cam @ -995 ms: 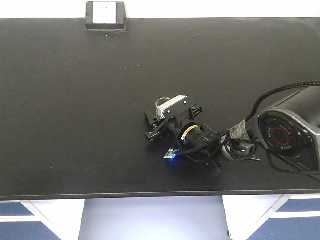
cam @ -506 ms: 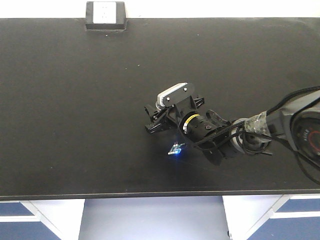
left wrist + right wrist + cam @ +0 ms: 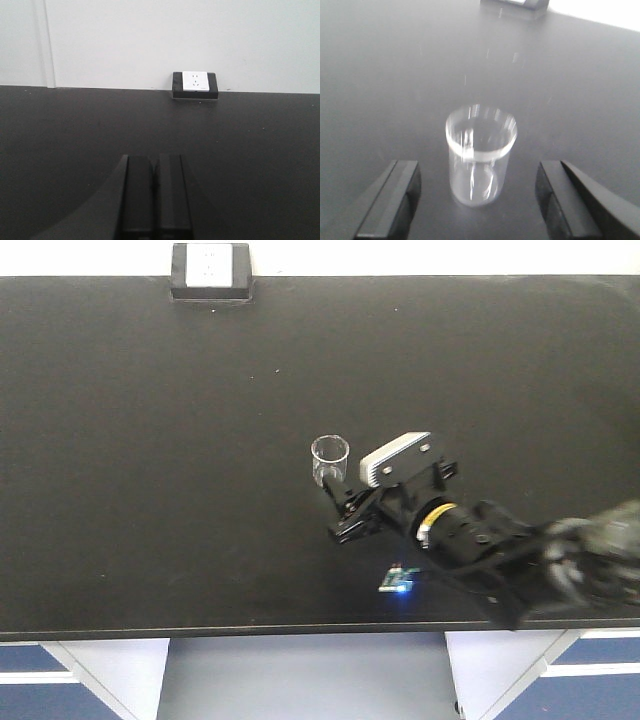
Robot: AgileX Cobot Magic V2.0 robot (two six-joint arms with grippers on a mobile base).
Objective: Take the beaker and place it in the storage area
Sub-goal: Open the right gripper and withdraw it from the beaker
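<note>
The clear glass beaker (image 3: 330,460) stands upright on the bare matte-black benchtop (image 3: 150,440), the storage area. My right gripper (image 3: 341,512) is open just in front and to the right of it, not touching. In the right wrist view the beaker (image 3: 480,160) stands between and slightly beyond the two spread fingers (image 3: 392,197) of the right gripper (image 3: 477,172), with clear gaps on both sides. My left gripper (image 3: 155,159) is shut and empty, well above the benchtop (image 3: 260,150); it does not show in the front view.
A small black box with a white face (image 3: 210,270) sits at the bench's back edge against the white wall; it also shows in the left wrist view (image 3: 195,84). The right arm (image 3: 500,545) lies over the front right. The front edge (image 3: 300,632) runs below, with cabinets beneath.
My right gripper has drawn back from the beaker to the right and toward the front edge. The beaker now stands free on the benchtop.
</note>
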